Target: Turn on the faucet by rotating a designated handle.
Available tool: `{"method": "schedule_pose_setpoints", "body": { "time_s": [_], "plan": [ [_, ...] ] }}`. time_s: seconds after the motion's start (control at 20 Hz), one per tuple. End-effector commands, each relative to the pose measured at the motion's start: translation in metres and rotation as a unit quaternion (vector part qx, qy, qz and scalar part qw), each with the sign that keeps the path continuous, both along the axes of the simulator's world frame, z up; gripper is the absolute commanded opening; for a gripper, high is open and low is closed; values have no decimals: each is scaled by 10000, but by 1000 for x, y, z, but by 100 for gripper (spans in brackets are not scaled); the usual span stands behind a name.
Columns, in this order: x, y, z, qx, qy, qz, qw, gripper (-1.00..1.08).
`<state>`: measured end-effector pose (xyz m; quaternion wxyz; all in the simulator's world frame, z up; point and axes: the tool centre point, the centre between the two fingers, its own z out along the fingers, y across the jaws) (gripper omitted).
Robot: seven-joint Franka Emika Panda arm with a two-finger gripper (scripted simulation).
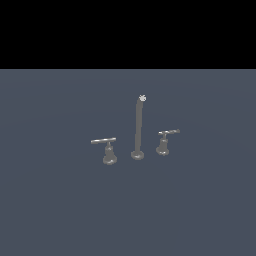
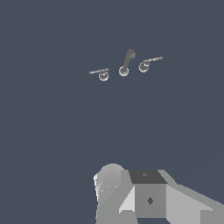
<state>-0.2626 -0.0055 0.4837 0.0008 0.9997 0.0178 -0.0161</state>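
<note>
Closest to the wrist camera is the grey blocky body of the arm's own hand [image 2: 148,197], filling the near edge of that view. The fingers themselves don't show, so how far apart they stand, or whether they hold anything, I cannot tell.

Out past that there's a wide stretch of bare dark blue-grey surface [image 2: 65,144], and then the faucet [image 1: 137,127], well apart from the hand. Nothing of the arm appears in the exterior view at all.

In the exterior view the spout rises tall and thin from a round base, with its small white tip [image 1: 142,98] at the top. On the exterior view's right of it sits the handle [image 1: 166,140], a short lever bar lying roughly level on a bell-shaped base. On the exterior view's left stands the other handle [image 1: 106,150], with a longer, paler bar. Both stand just beside the spout, not touching it.
</note>
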Motion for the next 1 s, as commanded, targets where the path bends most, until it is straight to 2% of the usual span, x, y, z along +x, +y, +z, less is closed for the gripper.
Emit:
{"method": "schedule_pose_setpoints", "body": {
  "time_s": [0.0, 0.4, 0.7, 0.95],
  "plan": [
    [0, 0, 0, 0, 0, 0, 10000, -100],
    [-2, 9, 0, -220, 68, 75, 9997, -100],
    [1, 9, -1, -216, 65, 34, 9997, -100],
    [15, 7, -6, -210, 56, -159, 9996, -100]
  ]
}}
